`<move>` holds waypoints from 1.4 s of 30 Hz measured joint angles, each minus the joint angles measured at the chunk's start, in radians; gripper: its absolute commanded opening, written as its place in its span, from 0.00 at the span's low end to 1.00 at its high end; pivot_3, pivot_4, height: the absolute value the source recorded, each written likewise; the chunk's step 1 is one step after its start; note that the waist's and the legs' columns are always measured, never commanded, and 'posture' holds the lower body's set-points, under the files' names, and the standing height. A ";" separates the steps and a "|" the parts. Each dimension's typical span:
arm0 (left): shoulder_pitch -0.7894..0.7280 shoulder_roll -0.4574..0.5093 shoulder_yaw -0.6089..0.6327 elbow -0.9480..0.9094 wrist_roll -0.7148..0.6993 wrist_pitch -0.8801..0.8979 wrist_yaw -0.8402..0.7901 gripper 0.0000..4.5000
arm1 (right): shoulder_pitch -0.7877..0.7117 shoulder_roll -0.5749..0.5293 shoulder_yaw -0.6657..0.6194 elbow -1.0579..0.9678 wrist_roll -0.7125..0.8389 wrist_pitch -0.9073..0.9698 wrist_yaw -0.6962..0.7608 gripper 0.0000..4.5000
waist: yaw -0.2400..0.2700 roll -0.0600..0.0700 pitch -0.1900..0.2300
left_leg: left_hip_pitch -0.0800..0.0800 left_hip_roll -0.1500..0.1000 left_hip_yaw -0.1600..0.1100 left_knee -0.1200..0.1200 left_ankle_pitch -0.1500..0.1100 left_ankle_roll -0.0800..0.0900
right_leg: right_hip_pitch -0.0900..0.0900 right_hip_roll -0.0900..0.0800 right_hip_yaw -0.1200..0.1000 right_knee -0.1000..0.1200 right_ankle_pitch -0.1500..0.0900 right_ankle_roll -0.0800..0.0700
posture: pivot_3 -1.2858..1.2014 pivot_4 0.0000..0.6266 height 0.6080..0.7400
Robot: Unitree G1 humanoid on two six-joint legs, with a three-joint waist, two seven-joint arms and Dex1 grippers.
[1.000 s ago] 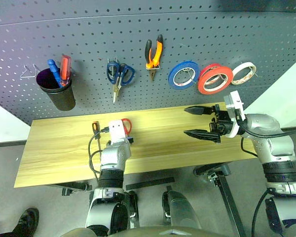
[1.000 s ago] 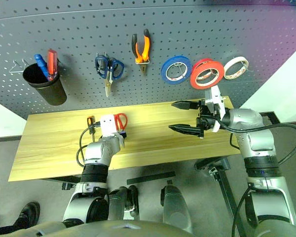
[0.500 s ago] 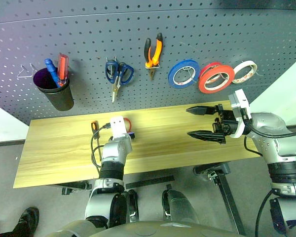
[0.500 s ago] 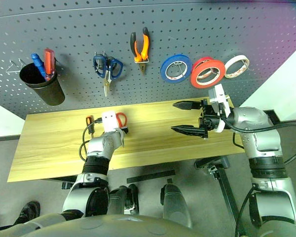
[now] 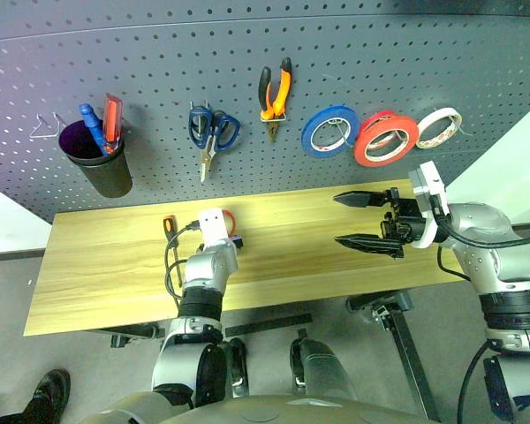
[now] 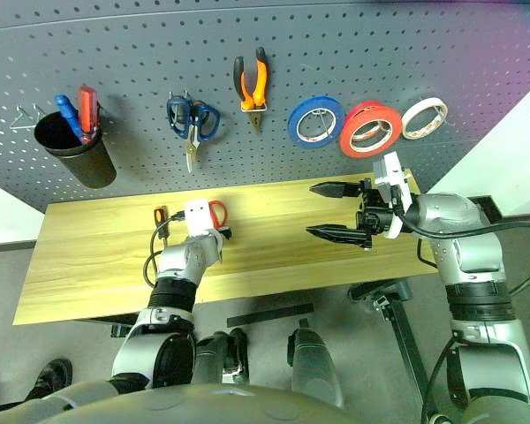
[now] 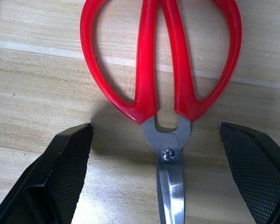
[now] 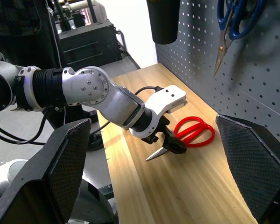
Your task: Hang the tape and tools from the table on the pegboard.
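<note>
Left gripper (image 7: 163,163) spread wide, straddling red-handled scissors (image 7: 161,70) on the table (image 5: 97,265).
Fingers (image 7: 60,172) apart on either side of the pivot, not touching the blades. Right gripper (image 5: 364,221) also agape, empty, held above the table. Pliers (image 5: 276,95) and big red tape roll (image 5: 386,139) hung on the pegboard (image 5: 159,53); screwdriver (image 5: 170,227) lying beside the scissors.

The left arm reaches forward and down, its black two-fingered pincer (image 7: 161,154) spread wide. The right arm is raised, its black pincer (image 5: 364,221) pointing left, fingers wide apart
</note>
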 measured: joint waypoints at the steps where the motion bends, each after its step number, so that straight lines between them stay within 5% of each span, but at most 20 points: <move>1: 0.000 0.000 0.000 0.001 -0.002 -0.001 0.000 1.00 | 0.000 0.000 0.000 0.000 0.000 0.001 -0.002 1.00 | 0.000 0.000 0.000 | 0.000 0.000 0.000 0.000 0.000 0.000 | 0.000 0.000 0.000 0.000 0.000 0.000 | 0.40 0.44 1.00; 10: -0.004 0.001 -0.002 0.008 -0.009 -0.011 0.000 1.00 | 0.011 0.000 0.000 0.000 0.000 0.003 -0.012 1.00 | 0.000 0.000 0.001 | 0.000 0.000 0.000 0.000 0.000 0.000 | 0.000 -0.001 0.000 0.000 0.000 0.000 | 0.40 0.44 1.00; 13: -0.004 0.001 -0.002 0.008 -0.015 -0.017 -0.018 0.87 | 0.011 0.000 0.000 -0.002 0.000 0.003 -0.014 1.00 | 0.000 0.001 0.001 | 0.000 0.000 0.000 -0.001 0.000 0.000 | 0.000 -0.001 0.000 0.000 0.000 0.000 | 0.40 0.44 1.00; 22: -0.006 0.001 0.001 0.011 -0.019 -0.014 0.000 0.24 | 0.013 -0.001 0.000 -0.002 -0.001 0.003 -0.020 1.00 | 0.000 0.001 0.002 | 0.000 0.000 0.000 -0.001 0.000 0.000 | 0.000 -0.001 0.000 -0.001 0.000 0.000 | 0.40 0.44 1.00; 36: -0.017 0.004 -0.009 0.000 -0.046 0.027 -0.015 0.25 | 0.012 -0.001 0.000 -0.002 -0.001 0.003 -0.025 1.00 | 0.001 0.001 0.002 | 0.000 0.000 0.000 -0.001 0.000 0.000 | -0.001 -0.001 -0.001 -0.001 0.000 0.000 | 0.40 0.43 1.00; 42: 0.094 0.030 -0.172 -0.124 0.057 0.003 -0.056 0.25 | 0.008 -0.001 0.000 -0.002 0.011 0.005 -0.023 1.00 | -0.005 0.001 0.011 | -0.001 0.000 0.001 -0.004 0.000 0.000 | -0.003 -0.002 -0.001 -0.003 0.000 0.000 | 0.40 0.42 1.00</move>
